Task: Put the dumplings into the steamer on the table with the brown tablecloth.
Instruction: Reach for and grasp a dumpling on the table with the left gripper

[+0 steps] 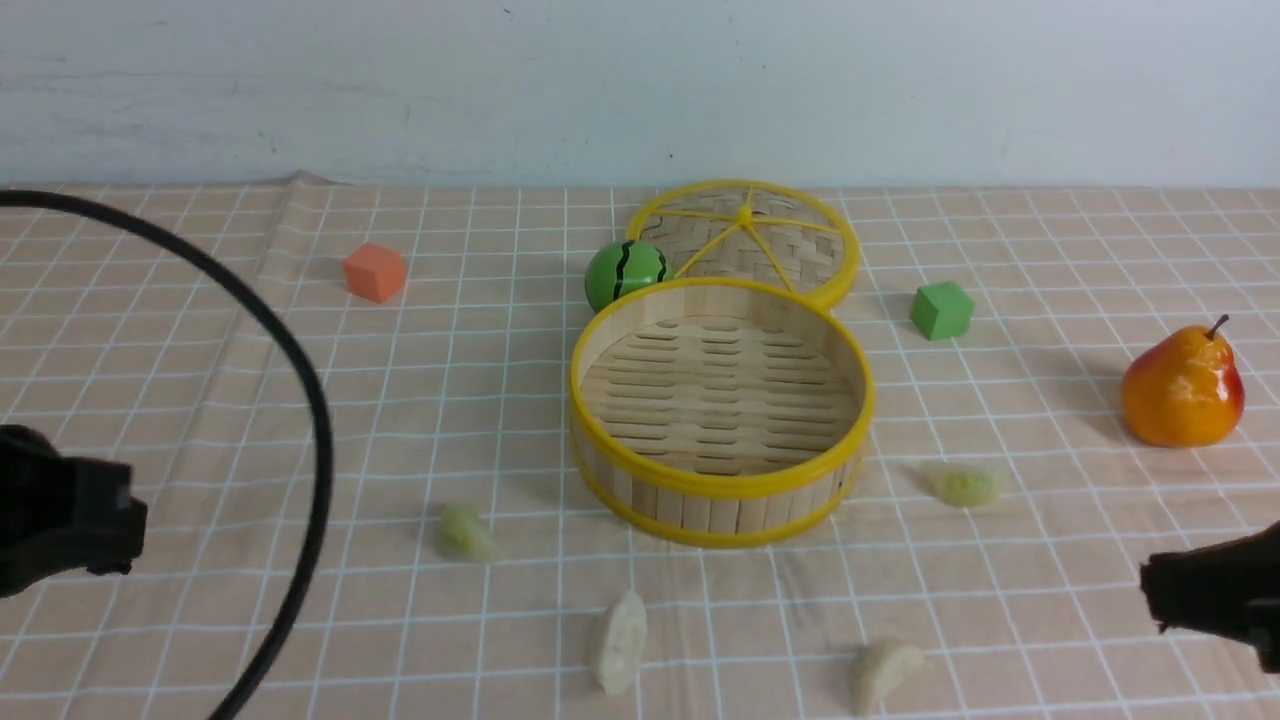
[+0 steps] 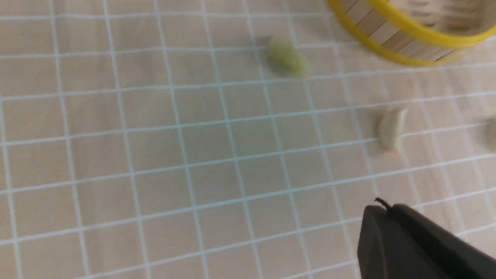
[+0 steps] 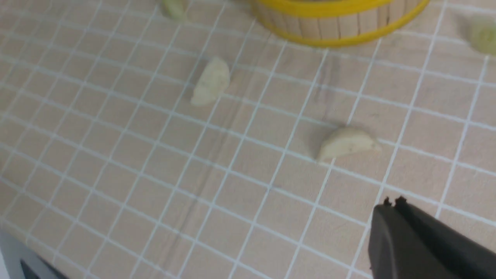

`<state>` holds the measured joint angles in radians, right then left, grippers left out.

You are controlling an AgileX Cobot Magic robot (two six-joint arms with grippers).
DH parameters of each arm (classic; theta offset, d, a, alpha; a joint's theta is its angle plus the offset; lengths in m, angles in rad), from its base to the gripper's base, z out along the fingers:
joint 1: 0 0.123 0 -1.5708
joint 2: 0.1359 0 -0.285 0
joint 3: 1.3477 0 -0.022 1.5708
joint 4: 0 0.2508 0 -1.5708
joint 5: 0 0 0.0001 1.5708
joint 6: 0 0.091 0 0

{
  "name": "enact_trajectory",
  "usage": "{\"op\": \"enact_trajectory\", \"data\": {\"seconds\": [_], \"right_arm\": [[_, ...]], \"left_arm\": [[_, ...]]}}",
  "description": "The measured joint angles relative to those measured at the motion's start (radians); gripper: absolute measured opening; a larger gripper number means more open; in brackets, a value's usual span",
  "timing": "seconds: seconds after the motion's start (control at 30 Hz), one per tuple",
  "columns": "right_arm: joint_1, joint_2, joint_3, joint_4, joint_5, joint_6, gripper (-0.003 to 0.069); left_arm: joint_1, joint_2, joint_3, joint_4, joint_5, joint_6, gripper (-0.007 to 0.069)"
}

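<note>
Though small and likely light, four crescent dumplings, e.g. the cream-white toy one (image 1: 621,643), are best pinched mid-body.
Probably firm, perhaps slippery; all on tan gridded cloth (image 1: 380,620), outside the round yellow-rimmed bamboo steamer (image 1: 722,487), seen empty. Left gripper (image 1: 128,515), right gripper (image 1: 1155,590): both clenched, nothing held.

Passable between the two cream dumplings (image 1: 621,642) (image 1: 887,676); blocked behind the steamer (image 1: 722,400) by melon (image 1: 627,275) and woven lid (image 1: 745,240).
</note>
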<state>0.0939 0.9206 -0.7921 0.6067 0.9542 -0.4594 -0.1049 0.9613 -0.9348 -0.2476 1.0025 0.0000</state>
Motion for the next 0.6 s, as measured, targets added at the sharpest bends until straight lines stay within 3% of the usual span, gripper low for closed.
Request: {"op": "enact_trajectory", "data": {"seconds": [0.17, 0.27, 0.4, 0.47, 0.5, 0.53, 0.6], "right_arm": [[0.123, 0.068, -0.035, -0.067, 0.020, -0.001, -0.0018], [0.172, 0.068, -0.037, -0.097, 0.018, -0.001, -0.0016], [0.181, 0.068, -0.038, -0.110, 0.017, -0.001, -0.0014], [0.181, 0.068, -0.038, -0.112, 0.017, -0.001, -0.0014], [0.181, 0.068, -0.038, -0.112, 0.017, -0.001, -0.0014], [0.181, 0.068, -0.038, -0.112, 0.016, -0.001, -0.0013], [0.181, 0.068, -0.038, -0.112, 0.016, -0.001, -0.0013]], "left_arm": [[-0.153, 0.207, -0.093, 0.186, 0.009, -0.142, -0.0011], [-0.243, 0.345, -0.161, 0.270, 0.013, -0.236, 0.0052], [-0.308, 0.479, -0.238, 0.290, 0.011, -0.334, 0.0205], [-0.337, 0.557, -0.282, 0.292, -0.004, -0.394, 0.0346], [-0.341, 0.571, -0.289, 0.292, -0.006, -0.404, 0.0358], [-0.352, 0.623, -0.312, 0.292, -0.020, -0.441, 0.0445], [-0.357, 0.683, -0.336, 0.293, -0.038, -0.491, 0.0536]]}}
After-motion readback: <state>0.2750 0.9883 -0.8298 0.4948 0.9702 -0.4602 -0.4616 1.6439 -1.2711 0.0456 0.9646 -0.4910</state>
